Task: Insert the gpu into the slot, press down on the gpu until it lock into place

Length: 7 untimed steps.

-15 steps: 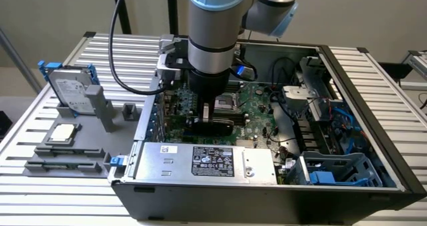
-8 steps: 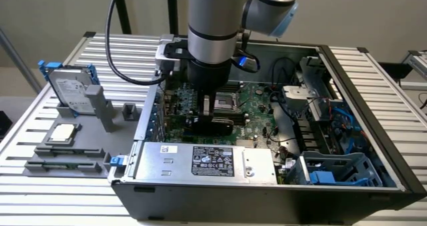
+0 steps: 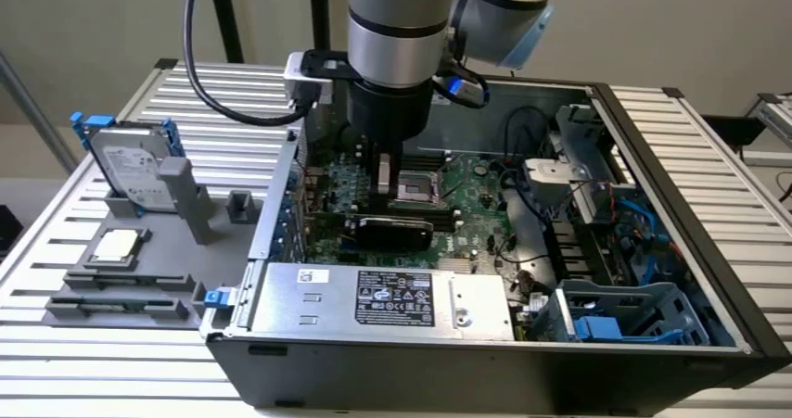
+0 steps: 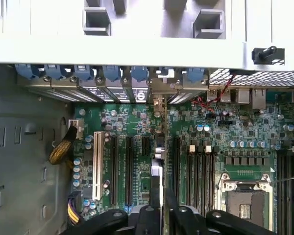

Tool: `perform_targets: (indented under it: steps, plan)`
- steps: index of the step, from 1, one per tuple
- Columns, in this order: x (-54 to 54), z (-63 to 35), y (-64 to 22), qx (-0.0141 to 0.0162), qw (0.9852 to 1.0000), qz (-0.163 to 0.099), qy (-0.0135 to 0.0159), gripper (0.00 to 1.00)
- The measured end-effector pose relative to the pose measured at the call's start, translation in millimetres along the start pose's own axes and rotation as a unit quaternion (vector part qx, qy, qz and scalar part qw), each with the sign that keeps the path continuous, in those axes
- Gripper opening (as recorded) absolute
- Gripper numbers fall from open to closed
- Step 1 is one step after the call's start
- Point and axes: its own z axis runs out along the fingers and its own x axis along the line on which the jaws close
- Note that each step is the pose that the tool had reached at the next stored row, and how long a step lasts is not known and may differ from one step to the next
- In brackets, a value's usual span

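silver arm [image 3: 393,19] — blue joint caps, black cable

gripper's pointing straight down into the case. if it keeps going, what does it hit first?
Likely the gpu, standing on edge directly beneath the gripper, then the motherboard under it. Depth between gripper and card is unclear.

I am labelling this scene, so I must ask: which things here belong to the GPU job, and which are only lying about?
Belonging to the job: the gpu; the gripper just over it; the motherboard.
Lying about: the hard drive; the processor chip; the power supply; the grey holders.
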Motion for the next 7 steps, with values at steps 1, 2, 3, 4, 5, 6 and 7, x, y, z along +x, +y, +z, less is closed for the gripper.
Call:
perform_targets:
  steps: [1, 2, 3, 4, 5, 6, 7]
  plan:
    - [0.0, 0.0, 0.0, 0.0, 1.0, 0.0, -0.0002, 0.13]
    - [0.0, 0.0, 0.0, 0.0, 1.0, 0.0, -0.0001, 0.11]
    - [0.0, 0.0, 0.0, 0.0, 1.0, 0.0, -0.0002, 0.11]
    - [0.0, 0.0, 0.0, 0.0, 1.0, 0.0, -0.0001, 0.11]
    - [0.0, -0.1, 0.1, 0.0, 1.0, 0.0, -0.0001, 0.11]
    - [0.0, -0.1, 0.0, 0.0, 1.0, 0.0, -0.0001, 0.11]
    - [0.0, -0.1, 0.0, 0.0, 1.0, 0.0, -0.0001, 0.11]
